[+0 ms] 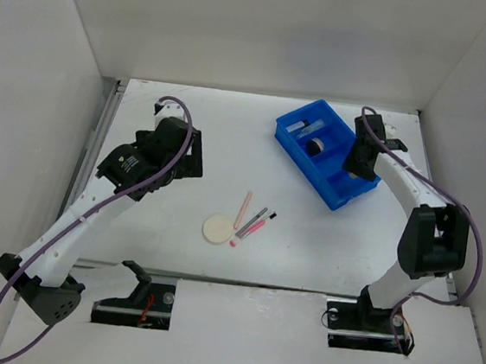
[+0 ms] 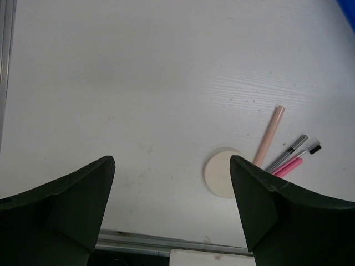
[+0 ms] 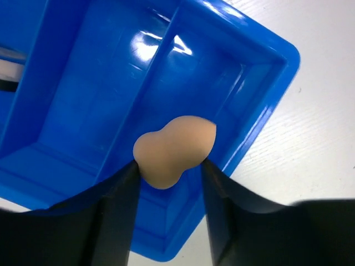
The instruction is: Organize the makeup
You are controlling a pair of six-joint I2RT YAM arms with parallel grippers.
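Note:
My right gripper (image 3: 169, 166) is opening around the peach sponge (image 3: 175, 149) above the near end compartment of the blue tray (image 3: 265, 119). From above, this gripper (image 1: 355, 168) hangs over the tray (image 1: 285, 132), which holds clear tubes (image 1: 305, 126) and a round compact (image 1: 316, 144). On the table lie the cream round puff (image 1: 218, 229), a peach stick (image 1: 244, 208) and slim pink and black pencils (image 1: 254, 226). My left gripper (image 1: 189, 161) is open and empty, above the table to the left of them. In the left wrist view (image 2: 172, 160) the puff (image 2: 219, 174) and pencils (image 2: 291, 158) show.
White walls enclose the table on three sides. A metal rail (image 1: 101, 124) runs along the table's left edge. The table's near edge (image 2: 166, 244) shows below the left fingers.

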